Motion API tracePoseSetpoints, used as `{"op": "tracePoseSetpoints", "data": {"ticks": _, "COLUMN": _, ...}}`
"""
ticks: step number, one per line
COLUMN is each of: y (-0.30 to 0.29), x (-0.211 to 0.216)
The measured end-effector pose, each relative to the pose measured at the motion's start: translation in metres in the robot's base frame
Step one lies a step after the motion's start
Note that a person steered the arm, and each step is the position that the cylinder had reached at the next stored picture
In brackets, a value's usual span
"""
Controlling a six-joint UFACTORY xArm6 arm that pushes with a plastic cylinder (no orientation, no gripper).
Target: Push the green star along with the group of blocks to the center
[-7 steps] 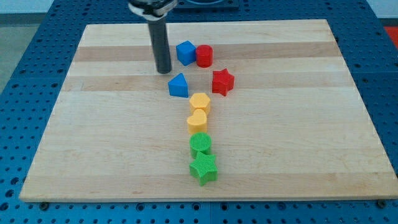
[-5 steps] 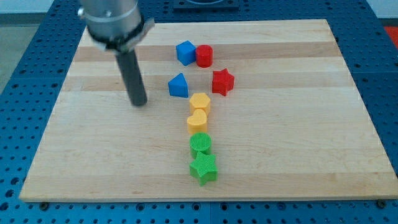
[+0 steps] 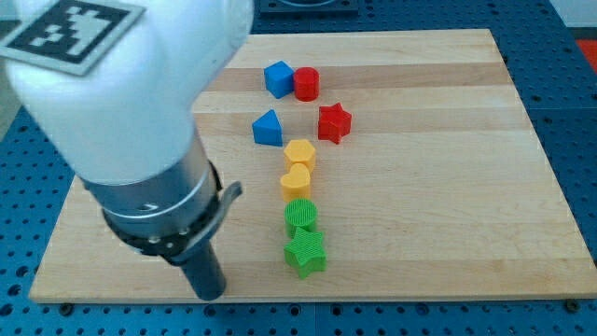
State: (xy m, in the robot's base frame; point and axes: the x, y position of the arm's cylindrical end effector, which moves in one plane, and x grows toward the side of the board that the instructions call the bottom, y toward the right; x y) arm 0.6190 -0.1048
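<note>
- No words, brand names or numbers can be read.
- The only sign is a black-and-white square-patterned marker [image 3: 70, 28], partly cut off, on the white arm housing [image 3: 140, 93] well left of the blue blocks.

White arm, black-and-white marker, dark rod

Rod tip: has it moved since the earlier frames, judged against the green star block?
Yes. My tip has swept from near the view's top toward the bottom, and now sits to the view's left of the green star block, apart from it.
</note>
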Motion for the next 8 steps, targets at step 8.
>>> {"op": "tracePoseSetpoints", "data": {"ticks": 8, "y": 0.096, "x": -0.020}}
